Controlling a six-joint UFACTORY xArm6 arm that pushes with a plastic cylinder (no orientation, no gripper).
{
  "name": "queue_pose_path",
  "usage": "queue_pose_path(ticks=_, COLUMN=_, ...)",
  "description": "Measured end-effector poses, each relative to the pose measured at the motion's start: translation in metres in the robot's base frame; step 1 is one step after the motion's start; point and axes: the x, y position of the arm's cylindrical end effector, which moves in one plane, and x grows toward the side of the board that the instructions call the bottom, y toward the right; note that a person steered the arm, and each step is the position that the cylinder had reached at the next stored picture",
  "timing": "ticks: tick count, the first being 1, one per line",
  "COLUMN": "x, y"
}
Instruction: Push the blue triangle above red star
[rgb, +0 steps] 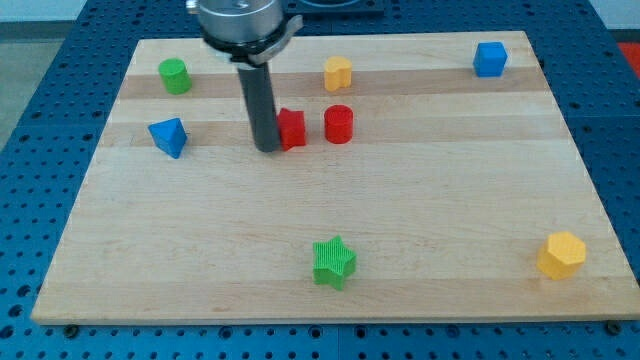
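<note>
Pale wooden bench (330, 210) on blue pegboard; your rod has no jaws, so no jaw state can be told.
Your tip (268, 148) touches the red star (291, 129) on its 9 o'clock side. The blue triangle (169, 136), a plastic wedge, lies well apart at 9 o'clock from the tip; you must go around it and push toward 2 o'clock.

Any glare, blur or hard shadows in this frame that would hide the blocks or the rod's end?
Camera view: even, soft lighting, no glare on the wooden board; blocks cast only faint shadows. Blue triangle and red star are sharp. My tip sits just left of the star, slightly soft-edged; the arm's top is cropped.
</note>
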Motion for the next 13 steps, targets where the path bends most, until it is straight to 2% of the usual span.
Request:
queue_pose_path(ticks=1, x=0.0, y=0.003)
queue_pose_path(ticks=2, x=0.011, y=-0.021)
queue_pose_path(ticks=3, x=0.034, y=-0.081)
queue_pose_path(ticks=5, x=0.055, y=-0.148)
queue_pose_path(ticks=6, x=-0.002, y=-0.132)
queue_pose_path(ticks=7, x=-0.033, y=-0.116)
queue_pose_path(ticks=9, x=-0.038, y=-0.111)
queue_pose_path(ticks=10, x=-0.038, y=-0.141)
queue_pose_path(ticks=11, x=-0.057, y=-0.147)
queue_pose_path(ticks=12, x=-0.076, y=-0.142)
queue_pose_path(ticks=13, x=-0.065, y=-0.113)
